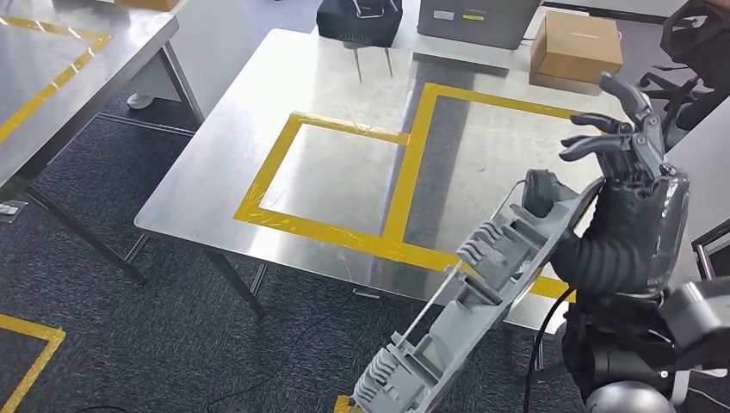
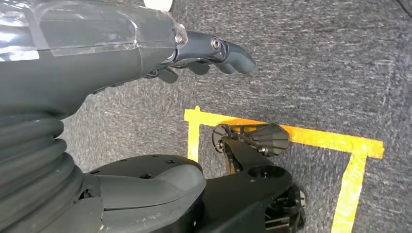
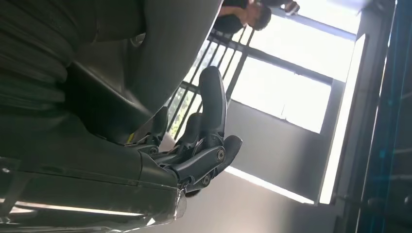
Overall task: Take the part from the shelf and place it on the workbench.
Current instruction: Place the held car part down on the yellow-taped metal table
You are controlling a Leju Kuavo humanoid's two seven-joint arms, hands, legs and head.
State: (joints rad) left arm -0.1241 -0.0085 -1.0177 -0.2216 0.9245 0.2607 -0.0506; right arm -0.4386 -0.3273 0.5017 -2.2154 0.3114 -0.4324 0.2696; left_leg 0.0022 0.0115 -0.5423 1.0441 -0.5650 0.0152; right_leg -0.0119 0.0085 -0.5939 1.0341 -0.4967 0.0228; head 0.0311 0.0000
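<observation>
Overhead, right hand [image 1: 621, 163] raised, thumb hooking grey part [image 1: 482, 292], workbench [image 1: 344, 163] below

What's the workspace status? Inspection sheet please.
Surface: steel bench, yellow tape outlines, bare inside them.
Job's things: grey part in right hand, not yet on bench.
Clutter: cardboard box and black case at far edge.
Hands: right hand holds part; left hand holds nothing, over floor.
Cables: black cable below right arm.
Surroundings: second table, carpet.
</observation>
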